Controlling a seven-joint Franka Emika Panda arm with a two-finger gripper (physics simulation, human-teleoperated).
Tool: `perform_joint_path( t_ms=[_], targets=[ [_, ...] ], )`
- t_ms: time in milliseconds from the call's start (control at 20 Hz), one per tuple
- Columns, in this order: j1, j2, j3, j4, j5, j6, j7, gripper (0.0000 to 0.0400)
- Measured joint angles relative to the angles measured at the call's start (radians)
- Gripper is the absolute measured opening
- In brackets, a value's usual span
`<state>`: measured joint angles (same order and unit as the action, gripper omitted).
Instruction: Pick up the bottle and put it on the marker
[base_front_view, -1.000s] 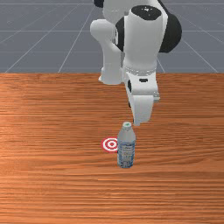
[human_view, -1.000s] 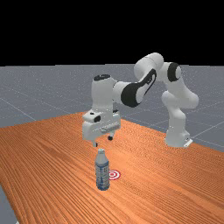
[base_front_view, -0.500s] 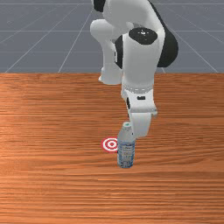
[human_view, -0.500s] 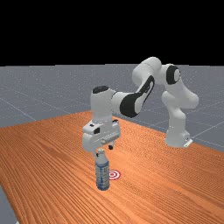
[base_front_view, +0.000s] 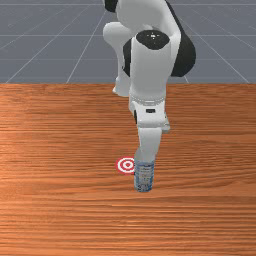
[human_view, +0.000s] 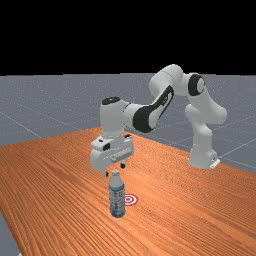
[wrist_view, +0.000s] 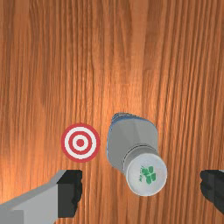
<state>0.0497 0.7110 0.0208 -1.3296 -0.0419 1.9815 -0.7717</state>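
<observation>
Far view: over the wooden surface (human_view: 55, 185), well in from its edge at the far view's left, hangs the end effector (human_view: 114, 169), fingers wide apart. Below it the bottle (human_view: 117, 197) stands upright, just beside the marker (human_view: 130, 199). Wrist view: its cap (wrist_view: 146, 173) has a gap to either finger.

There is one labelled bottle (base_front_view: 144, 176), with one white cap (wrist_view: 146, 174) on it. There is one round bullseye marker (wrist_view: 80, 142), farther than the bottle and toward the front view's left; it has two white rings, two red rings and one red centre dot. There is one wooden table (base_front_view: 60, 210), one robot arm (human_view: 142, 118) and one gripper (human_view: 114, 169) with two fingers (wrist_view: 70, 192).
</observation>
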Motion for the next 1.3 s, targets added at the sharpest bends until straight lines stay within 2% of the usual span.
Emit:
perform_joint_path(
  t_ms=[500, 600, 1000, 1200, 1250, 1300],
  targets=[
    [0.001, 0.034, -0.001, 0.054, 0.005, -0.052, 0.012, 0.0400],
    [0.001, 0.015, 0.000, 0.010, 0.002, -0.003, 0.006, 0.0400],
    [0.002, 0.037, -0.001, 0.033, 0.004, -0.019, 0.013, 0.0400],
    [0.002, 0.013, -0.002, -0.020, 0.002, 0.042, 0.016, 0.0400],
    [0.001, 0.006, -0.003, -0.036, 0.002, 0.061, 0.016, 0.0243],
    [0.001, 0.020, -0.002, -0.006, 0.003, 0.025, 0.014, 0.0178]
  ],
)
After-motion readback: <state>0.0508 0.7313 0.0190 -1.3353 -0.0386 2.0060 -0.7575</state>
